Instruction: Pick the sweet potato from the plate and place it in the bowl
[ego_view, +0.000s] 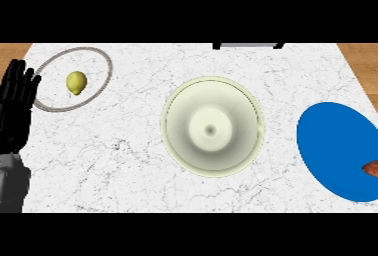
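Sweet potato (371, 169) lies at the right edge of your view, on the near right part of the blue plate (332, 145), partly cut off by the frame. You see the cream bowl (184, 150) mid-counter, left of that plate and apart from it. Your left hand (16, 107) rests at the left edge, fingers straight and spread wide, holding nothing. Just beside it, far left, a yellow lemon (76, 82) sits on a grey-rimmed plate (57, 96) on the marble counter (111, 165).

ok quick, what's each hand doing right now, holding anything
Left hand: open, fingers straight, holding nothing, resting at the view's left edge.
Right hand: not in view, so it cannot be told.
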